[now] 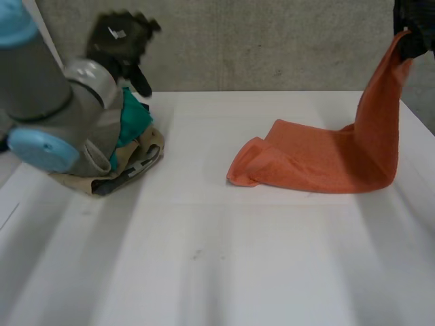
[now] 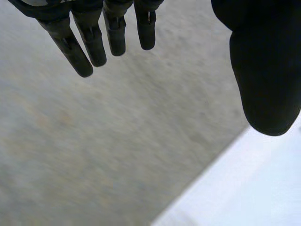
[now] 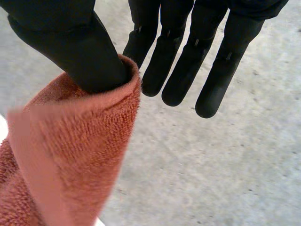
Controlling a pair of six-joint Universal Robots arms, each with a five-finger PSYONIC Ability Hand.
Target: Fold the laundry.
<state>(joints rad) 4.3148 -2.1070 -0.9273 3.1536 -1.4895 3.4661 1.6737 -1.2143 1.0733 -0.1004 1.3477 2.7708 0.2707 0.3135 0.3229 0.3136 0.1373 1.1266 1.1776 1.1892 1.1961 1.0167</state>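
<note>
Left hand (image 2: 94,37) slack, empty, near clothes pile (image 1: 136,146); orange towel (image 1: 319,159) on table (image 1: 204,258), one end pinched aloft by right hand (image 3: 70,42): best carried across evenly, edges aligned.

I see bare table (image 1: 204,258) open between my hands, clothes pile (image 1: 136,139) heaped near my left hand (image 1: 122,37), orange towel (image 1: 319,159) hanging from my right hand (image 1: 413,27), blocking below it

From behind we look down on the table (image 1: 204,272); our wrist cameras peer closely past the fingers (image 2: 91,47); head and right wrist share the towel (image 1: 319,159).
</note>
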